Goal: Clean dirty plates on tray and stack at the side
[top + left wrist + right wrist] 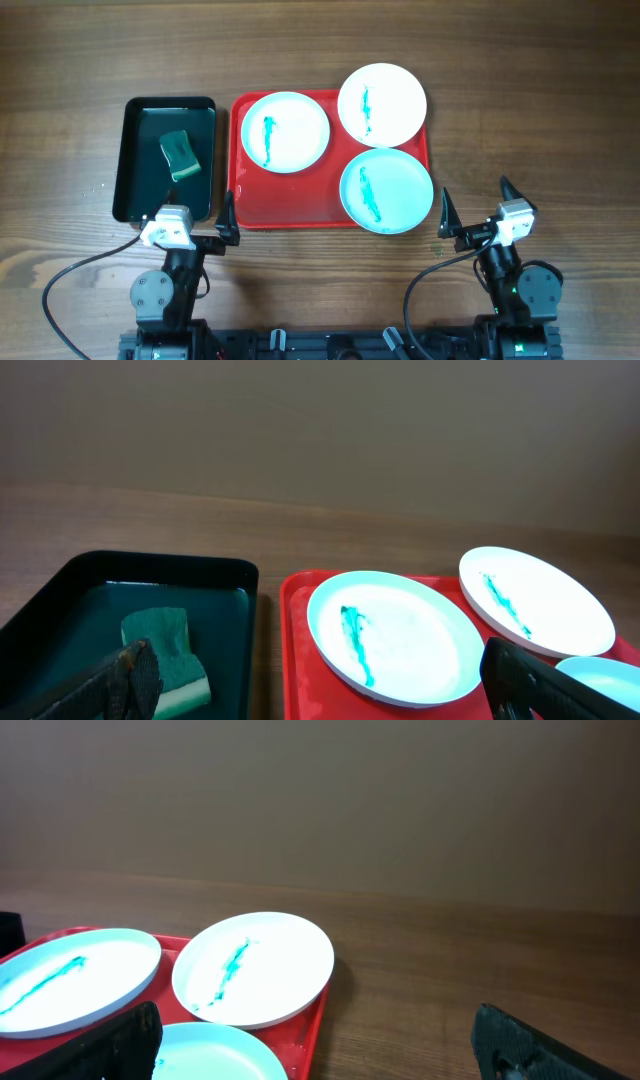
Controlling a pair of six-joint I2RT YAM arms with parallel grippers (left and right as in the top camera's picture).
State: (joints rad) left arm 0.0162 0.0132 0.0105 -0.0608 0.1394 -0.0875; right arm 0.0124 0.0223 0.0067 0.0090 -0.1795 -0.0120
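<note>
Three small round plates lie on the red tray (250,205), each with a teal smear: one far left (285,131), one far right (382,104) overhanging the rim, one near right (386,190). My left gripper (188,215) is open and empty at the near edge, between the black tray and the red tray. My right gripper (477,200) is open and empty, right of the near-right plate. The left wrist view shows the gripper (325,685) before the far-left plate (395,635). The right wrist view shows the gripper (315,1045) by the tray corner (310,1020) and the near-right plate.
A smaller black tray (130,160) stands left of the red tray and holds a green sponge (180,156), also seen in the left wrist view (165,645). Bare wooden table (530,120) lies right of the red tray.
</note>
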